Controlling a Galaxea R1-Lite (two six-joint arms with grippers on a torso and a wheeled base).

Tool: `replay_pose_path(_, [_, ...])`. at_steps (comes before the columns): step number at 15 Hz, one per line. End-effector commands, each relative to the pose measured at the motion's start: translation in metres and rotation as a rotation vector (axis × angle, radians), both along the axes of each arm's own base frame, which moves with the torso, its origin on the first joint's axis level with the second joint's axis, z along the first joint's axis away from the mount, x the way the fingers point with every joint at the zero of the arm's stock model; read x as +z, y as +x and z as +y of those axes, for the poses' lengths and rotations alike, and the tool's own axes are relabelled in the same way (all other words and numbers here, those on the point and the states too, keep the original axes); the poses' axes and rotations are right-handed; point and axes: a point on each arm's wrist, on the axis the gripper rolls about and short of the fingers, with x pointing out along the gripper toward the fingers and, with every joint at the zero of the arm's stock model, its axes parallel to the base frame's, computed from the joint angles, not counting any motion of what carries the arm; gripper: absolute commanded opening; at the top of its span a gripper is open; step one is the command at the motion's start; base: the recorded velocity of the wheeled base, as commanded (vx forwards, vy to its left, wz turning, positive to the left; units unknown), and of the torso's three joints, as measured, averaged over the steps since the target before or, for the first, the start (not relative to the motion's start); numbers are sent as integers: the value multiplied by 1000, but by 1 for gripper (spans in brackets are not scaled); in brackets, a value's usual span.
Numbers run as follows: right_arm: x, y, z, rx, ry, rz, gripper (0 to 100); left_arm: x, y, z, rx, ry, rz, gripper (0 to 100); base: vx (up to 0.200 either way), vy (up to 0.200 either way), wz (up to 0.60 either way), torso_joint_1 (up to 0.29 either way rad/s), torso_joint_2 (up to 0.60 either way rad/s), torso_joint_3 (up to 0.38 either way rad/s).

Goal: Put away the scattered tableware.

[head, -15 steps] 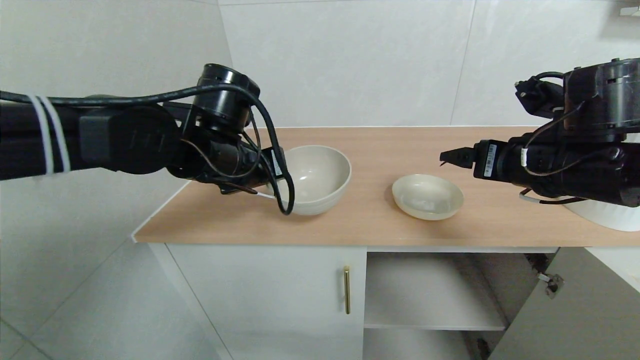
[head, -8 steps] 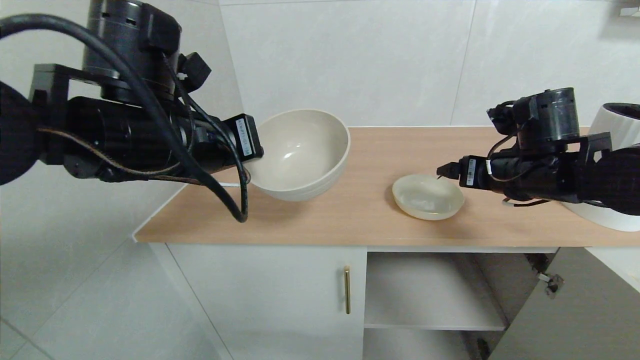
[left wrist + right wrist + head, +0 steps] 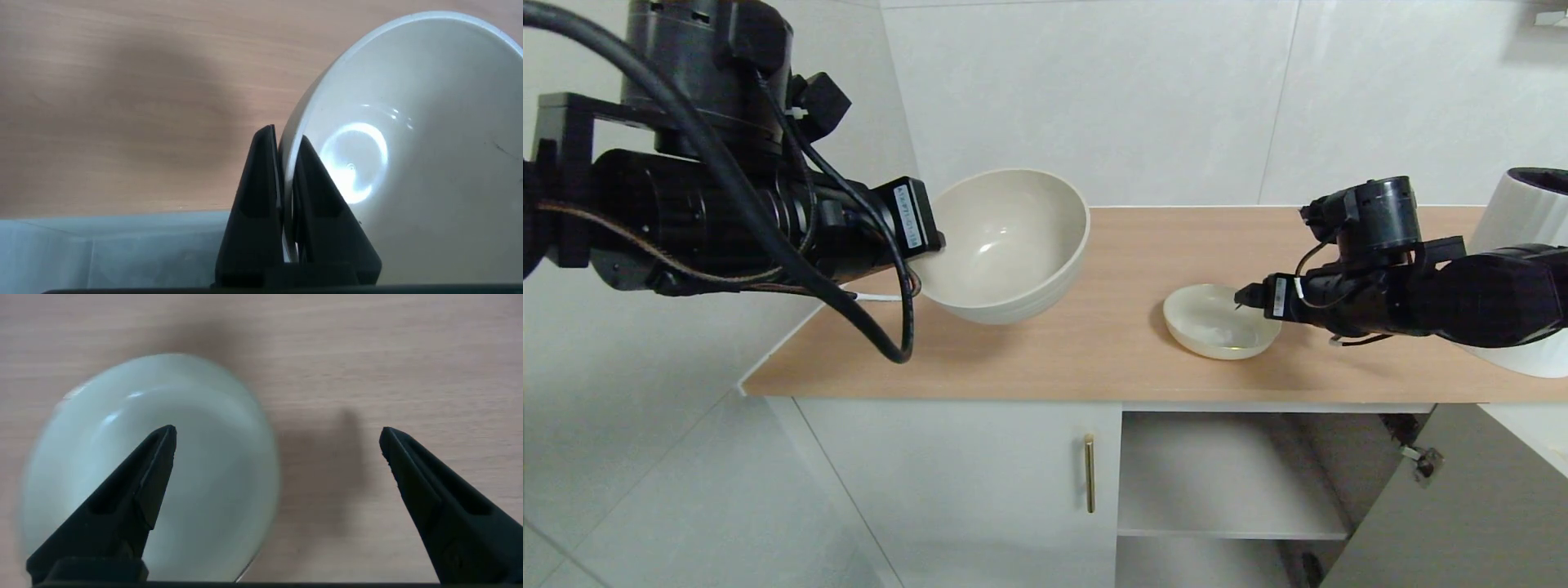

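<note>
Right now you have two pick-ups on the go. Your left claw point(image 3: 282, 163) is closed tight on the rim of the big bowl point(image 3: 1013, 245), one finger inside and one outside. It holds the bowl tilted and off the bench point(image 3: 1111, 367), above the left end. Your right claw point(image 3: 275, 437) is spread wide and holds nothing. It hangs over the right-hand rim of the small dish point(image 3: 1217, 327), which sits on the bench toward the front edge, right of the middle. One finger is above the hollow of the dish and the other above bare wood beside it.

I judge the bowl's lift as done and the dish's grasp as just lining up. Next, lower the right claw until the rim sits between the fingers, then close it gently. A shallow, slick rim may skid out of the pinch. After that, the open cupboard shelf point(image 3: 1217, 490) under the bench looks the likely place for both.
</note>
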Motion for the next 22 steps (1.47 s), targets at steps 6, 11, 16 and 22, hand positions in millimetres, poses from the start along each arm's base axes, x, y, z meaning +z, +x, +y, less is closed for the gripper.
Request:
replay_pose_path(6, [-10, 6, 1, -1, -7, 25, 100, -2, 1, -1, 1, 3, 5, 0, 0, 0, 0, 0, 0, 0])
replay_pose_path(11, [-14, 7, 3, 5, -10, 35, 100, -1, 1, -1, 0, 4, 3, 0, 0, 0, 0, 0, 0, 0])
replay_pose_path(16, [-14, 7, 4, -1, 6, 34, 0, 0, 0, 0, 1, 1, 1, 0, 0, 0, 0, 0, 0, 0])
replay_pose_path(22, [-1, -4, 1, 4, 21, 6, 0, -3, 0, 0, -1, 6, 9, 0, 0, 0, 0, 0, 0, 0])
